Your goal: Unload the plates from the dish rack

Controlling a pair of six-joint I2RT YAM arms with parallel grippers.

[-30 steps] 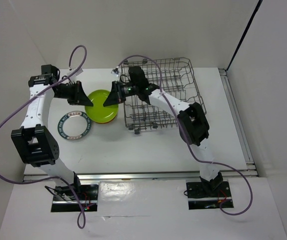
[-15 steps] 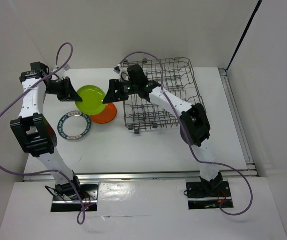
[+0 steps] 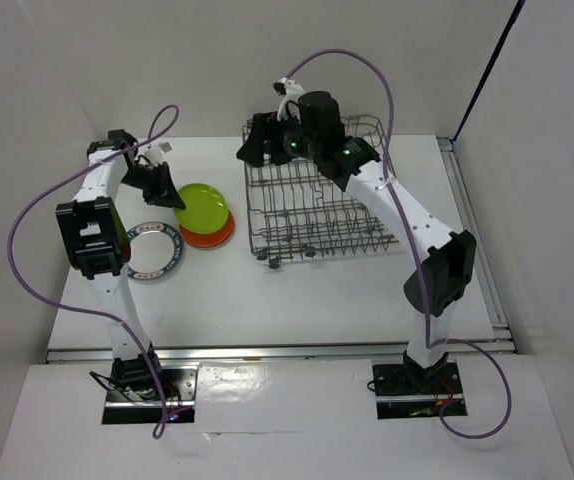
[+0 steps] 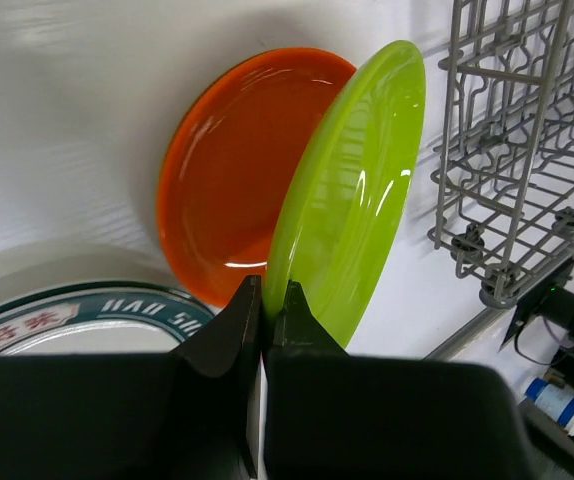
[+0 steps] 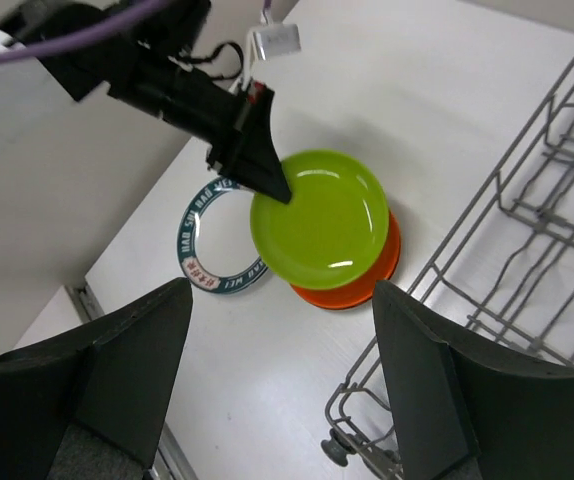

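Three plates are out of the dish rack (image 3: 317,215): nearest, the white plate with the lettered ring (image 3: 150,250) lies flat on the table (image 3: 297,300) at the rack's eight o'clock. Beyond it, at nine o'clock, the orange plate (image 3: 212,236) lies flat with the lime green plate (image 3: 207,205) tilted over it, rim pinched in the closed jaws of the left gripper (image 3: 172,199), apparently not yet released. Farthest, the right gripper (image 3: 252,143) hovers with jaws wide and empty over the rack's eleven o'clock corner; no plate shows among the tines, though the arm hides part, so what remains is unclear
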